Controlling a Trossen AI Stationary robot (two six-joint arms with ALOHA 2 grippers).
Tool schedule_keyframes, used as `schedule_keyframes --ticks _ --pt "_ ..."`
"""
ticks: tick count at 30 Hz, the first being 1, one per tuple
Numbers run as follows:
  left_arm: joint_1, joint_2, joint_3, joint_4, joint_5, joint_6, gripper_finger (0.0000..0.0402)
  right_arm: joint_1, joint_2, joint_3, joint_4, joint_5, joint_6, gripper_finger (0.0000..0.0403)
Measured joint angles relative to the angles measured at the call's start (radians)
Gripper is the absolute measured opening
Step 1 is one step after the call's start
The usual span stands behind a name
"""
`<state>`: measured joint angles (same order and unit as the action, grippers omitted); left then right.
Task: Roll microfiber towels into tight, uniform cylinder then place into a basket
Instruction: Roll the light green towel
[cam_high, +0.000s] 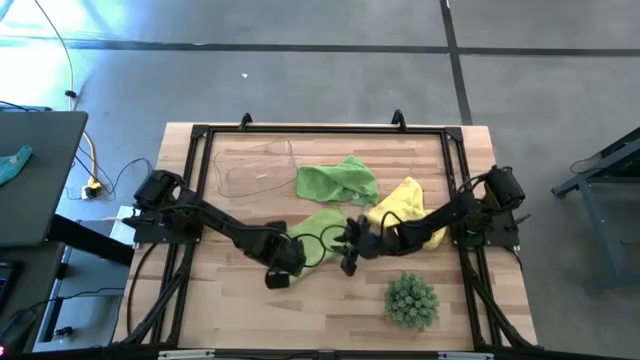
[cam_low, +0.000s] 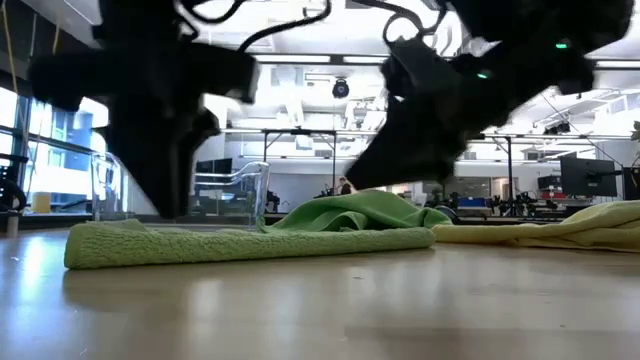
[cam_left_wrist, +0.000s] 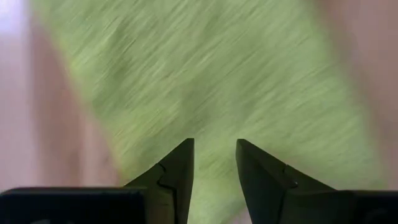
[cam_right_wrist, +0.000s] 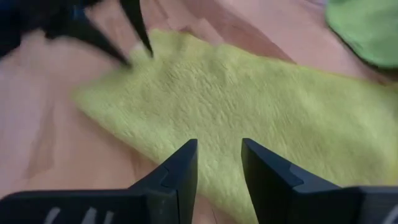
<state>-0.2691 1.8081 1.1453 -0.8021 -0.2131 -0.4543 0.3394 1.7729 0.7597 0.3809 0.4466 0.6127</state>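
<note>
A lime green towel (cam_high: 318, 228) lies flat on the wooden table; it also shows in the low view (cam_low: 250, 243). My left gripper (cam_left_wrist: 214, 144) is open over its near left corner (cam_right_wrist: 146, 46), fingers pointing down. My right gripper (cam_right_wrist: 219, 144) is open above the same towel's right part, apart from it. A second lime green towel (cam_high: 338, 182) lies crumpled behind it. A yellow towel (cam_high: 405, 200) lies crumpled at the right, partly under my right arm. The clear basket (cam_high: 255, 170) stands at the far left. My left gripper's fingertips (cam_right_wrist: 134, 43) stand at the flat green towel's near left corner, coming from above. Whether they touch the cloth cannot be told.
A spiky green ball plant (cam_high: 412, 300) stands near the front right of the table. A black frame (cam_high: 200, 135) runs around the tabletop. A teal cloth (cam_high: 15, 160) lies on a side stand left of the table. Bare wood lies along the near edge.
</note>
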Motion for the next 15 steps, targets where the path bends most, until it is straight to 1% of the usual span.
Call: schedule_keyframes --ticks 4,8,10,13,15 --pt "0.001 0.003 -0.022 -0.031 -0.008 -0.007 0.0108 0.029 0.036 0.000 -0.010 0.123 0.022 0.0117" --pt "0.000 0.004 -0.066 -0.001 0.046 -0.022 0.0108 0.021 0.065 0.000 -0.026 0.140 0.062 0.0117" --pt "-0.003 0.004 -0.082 -0.002 0.056 -0.060 0.0108 0.015 0.074 0.000 -0.042 0.140 0.060 0.0117" --pt "-0.007 0.004 -0.089 0.016 0.094 -0.134 0.0108 -0.005 0.082 0.000 -0.062 0.140 0.026 0.0117" --pt "-0.015 0.004 -0.089 0.070 0.143 -0.175 0.0108 -0.025 0.082 0.000 -0.071 0.141 -0.018 0.0117"
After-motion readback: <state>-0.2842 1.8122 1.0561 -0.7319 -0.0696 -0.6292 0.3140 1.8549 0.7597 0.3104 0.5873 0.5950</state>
